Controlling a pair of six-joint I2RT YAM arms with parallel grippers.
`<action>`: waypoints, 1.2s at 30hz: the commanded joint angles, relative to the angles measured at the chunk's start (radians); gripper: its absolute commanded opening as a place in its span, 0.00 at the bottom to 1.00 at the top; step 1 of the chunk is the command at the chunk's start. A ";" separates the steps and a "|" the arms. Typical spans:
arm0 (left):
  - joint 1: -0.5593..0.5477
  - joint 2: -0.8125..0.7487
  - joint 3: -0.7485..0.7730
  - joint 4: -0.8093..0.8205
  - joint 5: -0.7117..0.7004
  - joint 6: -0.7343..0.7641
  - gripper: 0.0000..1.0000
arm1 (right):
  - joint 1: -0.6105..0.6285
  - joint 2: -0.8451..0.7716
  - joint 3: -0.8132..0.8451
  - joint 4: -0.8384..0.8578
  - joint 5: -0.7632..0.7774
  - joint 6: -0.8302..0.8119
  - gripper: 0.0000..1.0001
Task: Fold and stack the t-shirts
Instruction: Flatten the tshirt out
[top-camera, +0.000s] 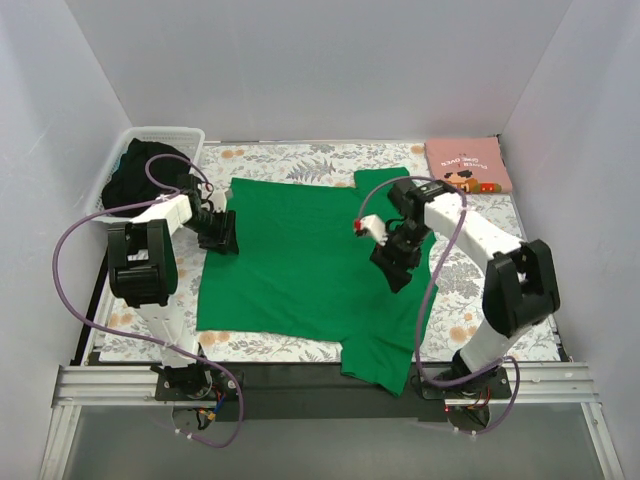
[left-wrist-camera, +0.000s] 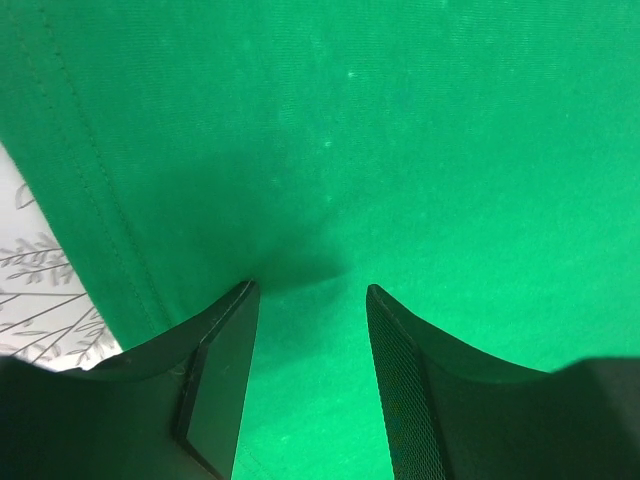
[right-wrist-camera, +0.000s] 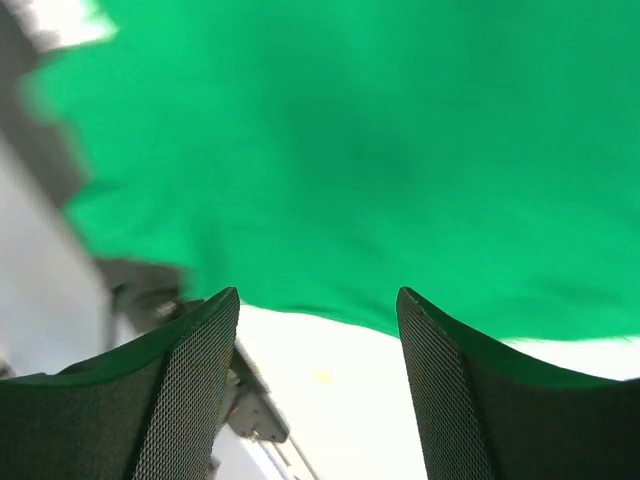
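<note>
The bright green t-shirt (top-camera: 300, 260) lies spread flat on the table, one sleeve hanging over the near edge. The pale pink printed t-shirt (top-camera: 467, 165) lies folded at the back right corner. My left gripper (top-camera: 220, 236) is at the green shirt's left edge. In the left wrist view it (left-wrist-camera: 310, 290) is open, its tips down on the green cloth (left-wrist-camera: 400, 150) near the hem, nothing between the jaws. My right gripper (top-camera: 393, 265) hovers over the shirt's right side. In the right wrist view it (right-wrist-camera: 318, 295) is open and empty, with green cloth (right-wrist-camera: 350, 150) beyond it.
A white slatted basket (top-camera: 190, 135) holding dark clothes (top-camera: 145, 175) stands at the back left. The floral table cloth (top-camera: 470, 290) shows around the shirt. White walls close in the left, back and right sides. The arms' cables loop beside each base.
</note>
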 joint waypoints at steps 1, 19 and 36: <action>0.026 -0.011 -0.034 0.018 -0.081 0.032 0.47 | -0.165 0.106 0.071 0.090 0.087 0.079 0.69; 0.026 -0.116 -0.182 0.000 -0.011 -0.016 0.47 | -0.305 0.490 0.273 0.273 0.291 0.098 0.67; 0.026 0.008 0.308 -0.006 0.117 -0.048 0.51 | -0.346 0.529 0.807 0.286 0.107 0.283 0.69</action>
